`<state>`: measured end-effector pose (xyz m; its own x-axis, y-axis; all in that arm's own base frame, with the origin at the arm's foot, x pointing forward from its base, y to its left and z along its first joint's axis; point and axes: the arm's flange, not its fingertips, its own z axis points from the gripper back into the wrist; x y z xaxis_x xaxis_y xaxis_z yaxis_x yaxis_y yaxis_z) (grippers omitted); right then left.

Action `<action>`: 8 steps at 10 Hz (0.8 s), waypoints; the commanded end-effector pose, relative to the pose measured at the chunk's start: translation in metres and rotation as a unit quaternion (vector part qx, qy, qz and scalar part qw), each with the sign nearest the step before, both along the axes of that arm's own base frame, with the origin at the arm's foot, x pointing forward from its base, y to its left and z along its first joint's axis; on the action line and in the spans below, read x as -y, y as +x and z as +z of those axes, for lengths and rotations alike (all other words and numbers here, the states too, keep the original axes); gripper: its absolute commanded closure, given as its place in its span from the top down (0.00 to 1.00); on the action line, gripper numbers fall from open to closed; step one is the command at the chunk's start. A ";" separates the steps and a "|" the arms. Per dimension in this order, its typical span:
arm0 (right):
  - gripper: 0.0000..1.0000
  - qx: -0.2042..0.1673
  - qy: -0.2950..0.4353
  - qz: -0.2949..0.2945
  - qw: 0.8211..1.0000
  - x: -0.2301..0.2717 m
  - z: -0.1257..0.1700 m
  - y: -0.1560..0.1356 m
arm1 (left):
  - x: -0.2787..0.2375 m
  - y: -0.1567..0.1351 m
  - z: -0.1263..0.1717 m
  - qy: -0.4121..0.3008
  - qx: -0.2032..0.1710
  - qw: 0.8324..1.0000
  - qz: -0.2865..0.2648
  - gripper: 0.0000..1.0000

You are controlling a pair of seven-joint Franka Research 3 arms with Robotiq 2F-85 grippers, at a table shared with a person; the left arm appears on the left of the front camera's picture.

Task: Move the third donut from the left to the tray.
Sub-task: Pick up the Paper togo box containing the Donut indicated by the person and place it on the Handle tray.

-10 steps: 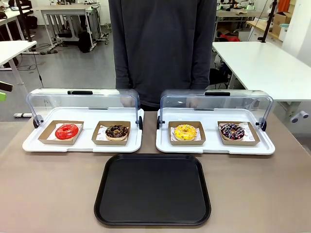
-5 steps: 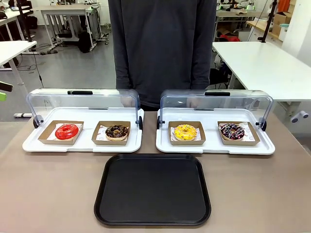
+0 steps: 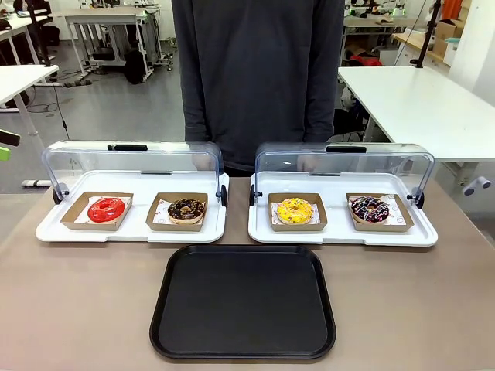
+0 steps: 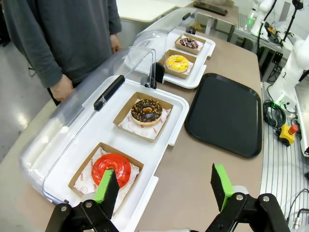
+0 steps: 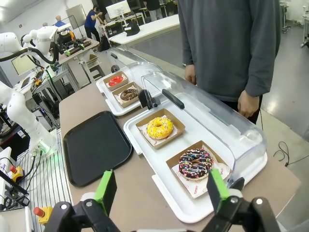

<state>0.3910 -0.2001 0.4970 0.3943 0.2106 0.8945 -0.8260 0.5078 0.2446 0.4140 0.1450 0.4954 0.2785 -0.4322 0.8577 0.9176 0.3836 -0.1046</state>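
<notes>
You find the third donut from the left (image 3: 295, 209), the yellow-iced ring with white sprinkles, sitting in its brown cardboard holder (image 3: 298, 224) on the left half of the right-hand white tray (image 3: 340, 236). A chocolate donut with coloured sprinkles (image 3: 370, 209) sits in its own holder beside it on that tray. The clear lid (image 3: 344, 162) is swung up and back, so the donut lies uncovered. The black tray (image 3: 244, 301) lies flat on the brown table (image 3: 77, 309), nearer to you than both white trays, centred below the gap between them and just apart from their front rims, with nothing on it. On the left-hand white tray (image 3: 131, 233), whose lid is also raised, you have a red-iced donut (image 3: 106, 209) and a chocolate donut (image 3: 186, 209), each in a cardboard holder. A person in a dark grey top (image 3: 259, 77) stands at the far side behind the two lids, arms hanging at the sides. Your left gripper (image 4: 164, 182) hangs above the table's left end near the red donut, its green pads (image 4: 107, 181) well apart and holding nothing. Your right gripper (image 5: 161, 187) hangs above the right end near the sprinkled chocolate donut, its pads equally wide apart and holding nothing. Neither gripper touches a donut or a tray.
</notes>
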 end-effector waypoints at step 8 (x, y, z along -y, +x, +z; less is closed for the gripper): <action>1.00 0.007 0.004 0.002 1.000 -0.001 0.001 0.002 | 0.000 -0.001 0.002 0.000 -0.004 1.000 -0.003 1.00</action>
<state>0.3910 -0.2002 0.4970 0.3944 0.2105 0.8945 -0.8260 0.5077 0.2447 0.4140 0.1450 0.4954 0.2784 -0.4322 0.8577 0.9176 0.3836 -0.1046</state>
